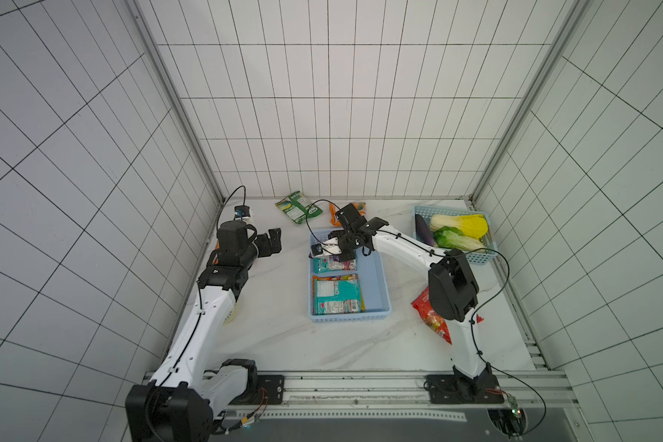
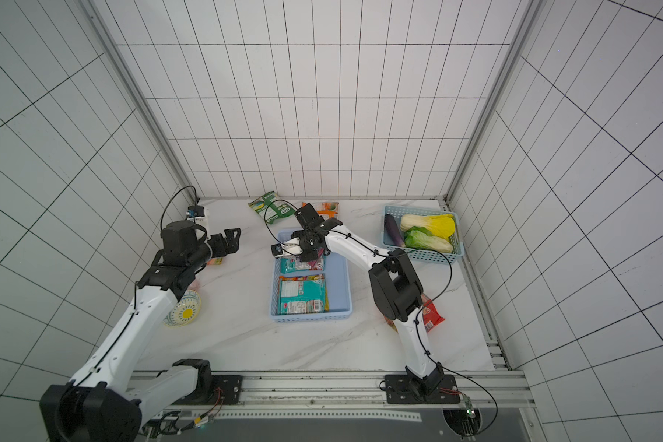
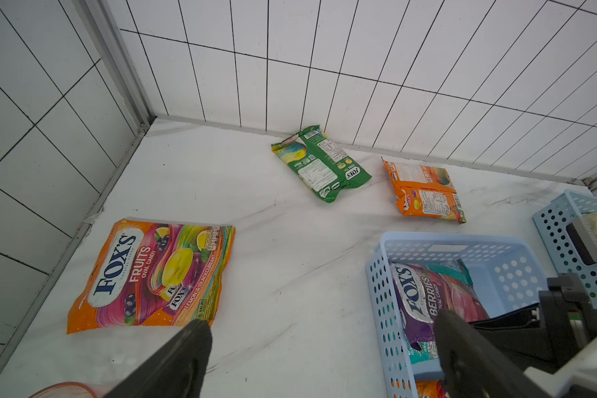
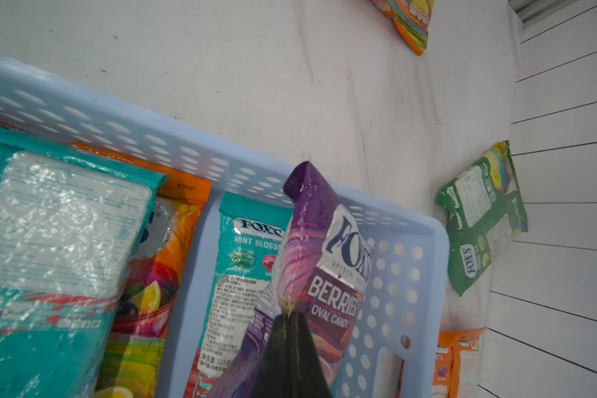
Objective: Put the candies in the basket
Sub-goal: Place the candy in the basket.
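1. The purple Berries bag [image 4: 324, 268] hung from the right gripper [image 4: 290, 315]. The jaws were pressed together on a pinch of its crinkled film. It was over the far end of the basket [image 4: 440, 248] and overlapped the teal mint bag [image 4: 245, 275] lying inside. Whether its free end rested on anything could not be told.
2. The step in hand looked like the release. The bag's upper corner showed close to the perforated wall, so it seemed wise to lower it below the rim and nudge it toward the bare floor before opening. Otherwise the limp film might drape over the edge.
3. At the basket's near end lay a large teal bag [image 4: 59, 224], with an orange one partly under it.
4. The left gripper [image 3: 319, 324] was spread wide and empty above the table, near the orange Fruits bag [image 3: 152, 275].
5. A green bag [image 3: 321, 163] and a small orange bag [image 3: 424, 191] lay by the back wall, and a red bag [image 1: 431, 317] lay beside the right arm. All three were outside the basket, so much of the task appeared to remain.
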Action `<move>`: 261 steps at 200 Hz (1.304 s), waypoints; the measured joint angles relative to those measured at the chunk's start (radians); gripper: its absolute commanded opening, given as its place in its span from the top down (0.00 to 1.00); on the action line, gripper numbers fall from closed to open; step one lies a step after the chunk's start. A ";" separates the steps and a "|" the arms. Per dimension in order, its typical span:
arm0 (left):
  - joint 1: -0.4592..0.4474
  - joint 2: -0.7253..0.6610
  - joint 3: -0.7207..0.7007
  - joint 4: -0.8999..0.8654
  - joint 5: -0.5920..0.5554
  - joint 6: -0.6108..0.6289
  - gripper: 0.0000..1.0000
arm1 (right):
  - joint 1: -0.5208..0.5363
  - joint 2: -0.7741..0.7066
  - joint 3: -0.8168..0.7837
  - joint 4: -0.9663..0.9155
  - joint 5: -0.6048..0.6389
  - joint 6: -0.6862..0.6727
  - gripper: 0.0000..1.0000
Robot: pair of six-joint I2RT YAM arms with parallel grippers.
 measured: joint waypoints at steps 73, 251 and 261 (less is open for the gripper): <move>0.006 0.000 0.000 0.001 -0.001 0.000 0.02 | 0.003 -0.036 -0.163 0.102 0.073 0.022 0.57; 0.013 0.001 0.002 -0.003 -0.016 -0.013 0.02 | 0.069 -0.180 -0.269 0.211 0.212 0.097 0.24; 0.014 0.004 0.005 -0.005 -0.018 -0.013 0.02 | 0.077 -0.204 -0.270 0.211 0.208 0.109 0.22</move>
